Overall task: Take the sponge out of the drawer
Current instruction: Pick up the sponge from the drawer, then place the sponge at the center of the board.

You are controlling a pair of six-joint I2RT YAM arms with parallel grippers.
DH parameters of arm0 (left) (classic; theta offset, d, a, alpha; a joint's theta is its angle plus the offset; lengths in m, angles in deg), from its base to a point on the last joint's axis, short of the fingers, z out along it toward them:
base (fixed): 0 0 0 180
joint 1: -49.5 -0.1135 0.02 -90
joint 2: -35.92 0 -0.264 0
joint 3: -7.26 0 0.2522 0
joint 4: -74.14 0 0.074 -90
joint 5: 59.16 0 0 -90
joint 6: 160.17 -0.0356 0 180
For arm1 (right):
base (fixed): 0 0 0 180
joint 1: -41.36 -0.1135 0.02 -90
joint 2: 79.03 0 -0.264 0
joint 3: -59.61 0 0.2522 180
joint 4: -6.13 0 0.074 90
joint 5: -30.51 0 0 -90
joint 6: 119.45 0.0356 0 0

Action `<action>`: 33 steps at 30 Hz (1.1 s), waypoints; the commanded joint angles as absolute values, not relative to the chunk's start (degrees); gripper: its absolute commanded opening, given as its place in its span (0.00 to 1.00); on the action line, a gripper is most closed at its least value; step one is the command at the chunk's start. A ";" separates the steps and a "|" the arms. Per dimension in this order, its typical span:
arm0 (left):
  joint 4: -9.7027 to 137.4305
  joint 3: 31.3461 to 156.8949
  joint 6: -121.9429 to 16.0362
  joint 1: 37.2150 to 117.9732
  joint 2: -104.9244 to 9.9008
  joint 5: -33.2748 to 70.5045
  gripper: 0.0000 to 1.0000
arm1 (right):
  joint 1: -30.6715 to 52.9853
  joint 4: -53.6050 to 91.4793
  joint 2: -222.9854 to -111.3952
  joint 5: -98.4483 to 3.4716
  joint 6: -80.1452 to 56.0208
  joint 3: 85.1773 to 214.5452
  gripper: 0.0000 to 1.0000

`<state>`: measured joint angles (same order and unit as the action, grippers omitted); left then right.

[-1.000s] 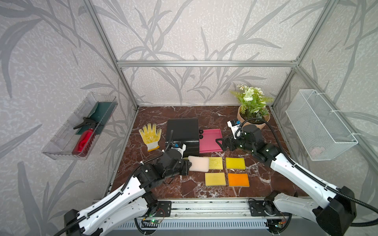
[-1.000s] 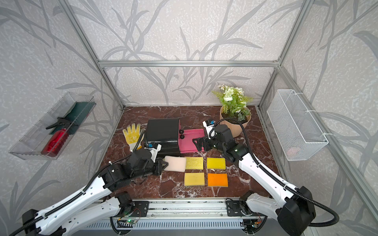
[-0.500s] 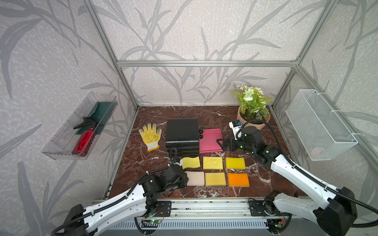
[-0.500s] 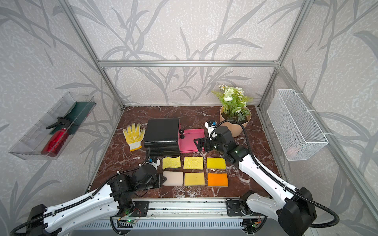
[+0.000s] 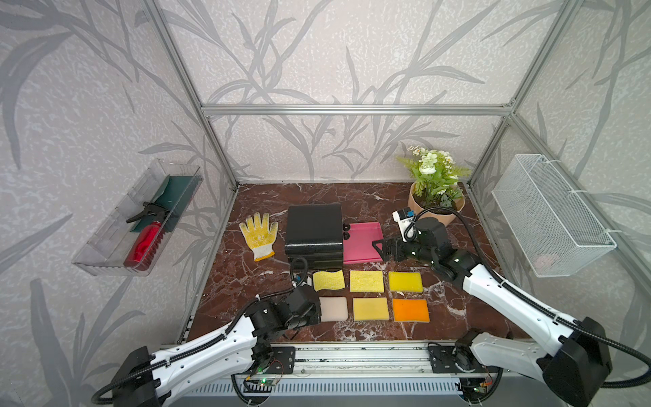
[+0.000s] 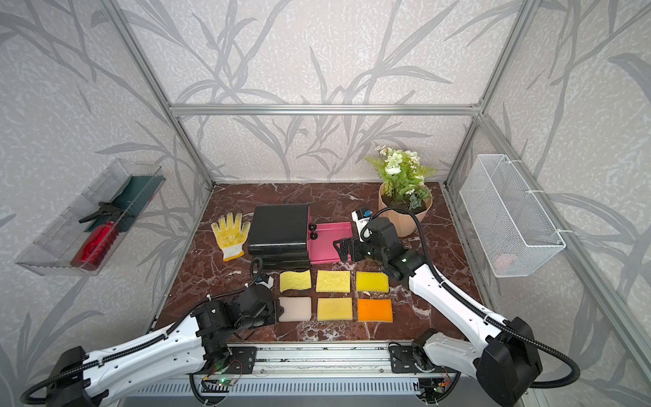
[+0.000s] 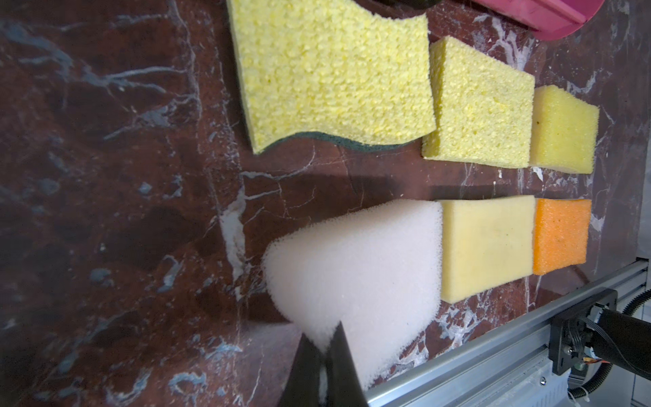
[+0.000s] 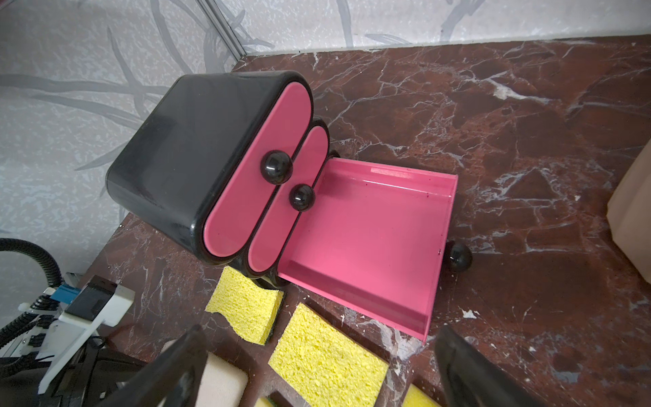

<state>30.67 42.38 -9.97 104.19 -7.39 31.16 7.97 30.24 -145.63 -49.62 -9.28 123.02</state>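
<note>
Porous white foam sponge, glossy pink plastic drawer, polished marble tabletop, wire-mesh basket

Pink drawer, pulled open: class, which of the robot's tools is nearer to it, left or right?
Right. The right tool sits open just off the knob end of the pink drawer. The left tool is shut on the pale sponge, beyond the yellow sponge row from the drawer.

glove | potted plant | wire basket | red bottle, perhaps sprayer
</note>
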 commanded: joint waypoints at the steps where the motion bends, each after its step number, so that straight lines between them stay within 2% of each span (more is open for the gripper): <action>1: 28.90 41.69 -8.74 104.25 -6.95 33.35 0.00 | 7.81 28.66 -146.30 -50.17 -9.01 123.11 0.99; 3: 29.59 41.61 -8.91 104.23 -7.29 32.96 0.01 | 7.85 28.57 -146.61 -50.08 -8.96 123.20 0.99; 7: 29.82 41.84 -8.93 104.16 -8.42 33.00 0.11 | 7.82 28.56 -146.96 -49.99 -8.99 123.29 0.99; 14: 27.12 42.92 -8.90 104.16 -7.93 35.06 0.35 | 7.84 28.59 -147.40 -50.26 -9.17 123.10 0.99; 22: 24.77 44.36 -9.46 104.07 -7.63 36.79 0.44 | 7.85 28.41 -148.28 -50.13 -9.20 123.03 0.99; 27: 20.30 50.02 -13.86 104.01 -6.06 39.28 0.53 | 7.86 28.72 -148.98 -50.95 -9.75 123.19 0.99; 28: 19.27 51.72 -15.13 104.05 -5.85 39.49 0.56 | 7.86 28.99 -149.15 -51.48 -9.98 123.37 0.99; 31: 16.22 58.62 -20.30 104.06 -5.94 40.39 0.94 | 8.22 30.45 -150.05 -53.44 -10.97 124.37 0.99; 32: 14.93 61.41 -22.14 104.08 -6.36 41.33 0.99 | 8.67 30.86 -150.49 -53.98 -11.07 124.75 0.99; 33: 13.92 64.19 -23.90 104.08 -6.94 42.29 0.99 | 9.32 30.96 -151.03 -53.85 -11.08 124.98 0.99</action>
<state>18.71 58.25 -17.57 104.17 -6.78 37.85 8.41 30.19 -149.88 -51.80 -10.01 123.11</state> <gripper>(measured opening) 0.981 0.991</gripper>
